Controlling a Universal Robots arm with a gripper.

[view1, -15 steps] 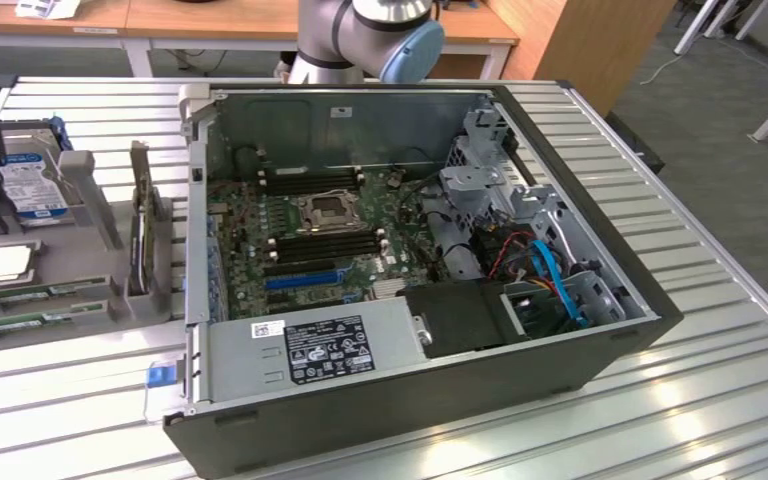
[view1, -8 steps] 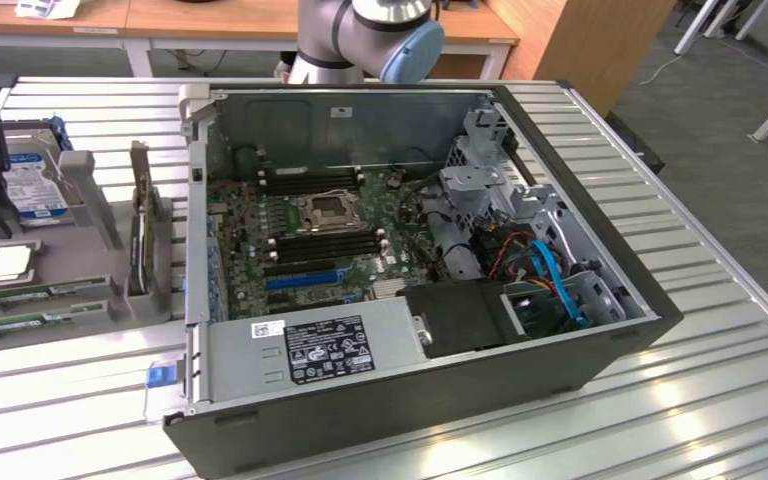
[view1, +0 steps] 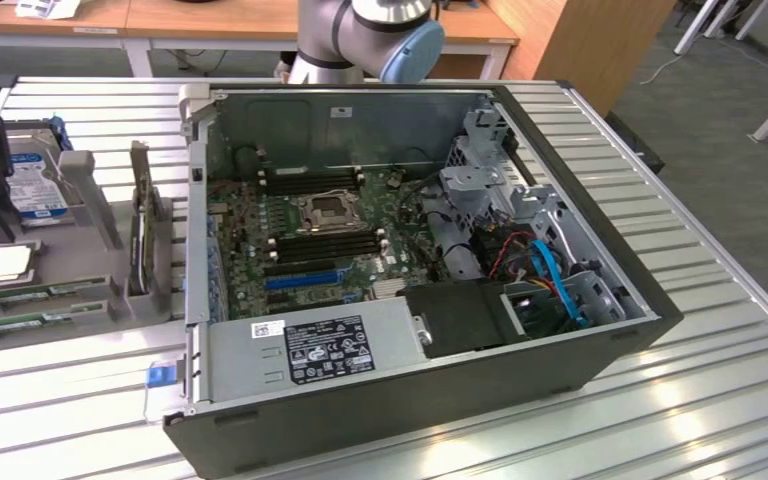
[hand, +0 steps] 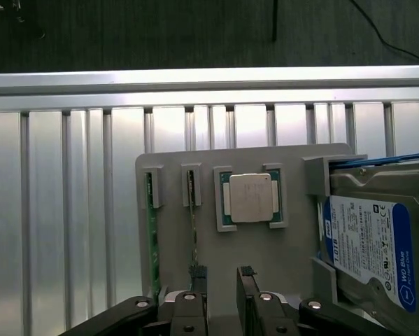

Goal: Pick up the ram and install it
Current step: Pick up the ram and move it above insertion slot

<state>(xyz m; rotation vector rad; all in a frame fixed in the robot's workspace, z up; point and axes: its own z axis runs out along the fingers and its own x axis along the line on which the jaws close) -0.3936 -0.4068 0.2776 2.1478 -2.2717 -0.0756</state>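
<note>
The open computer case (view1: 424, 300) sat on the slatted table (view1: 704, 400). In the grey holder (hand: 286, 255) beside it, the ram (hand: 194, 224) stood on edge in a slot near one edge. The gripper (hand: 222, 276) hovered at the ram's end, fingers apart. The stick looked light, stiff and fragile, probably best pinched gently across its top edge.

hard drive (hand: 377, 252): one side cut off by the picture's edge
ram (hand: 152, 238): one end hidden behind the gripper (hand: 222, 273)
arm (view1: 357, 30): upper part cut off by the picture's edge
</note>
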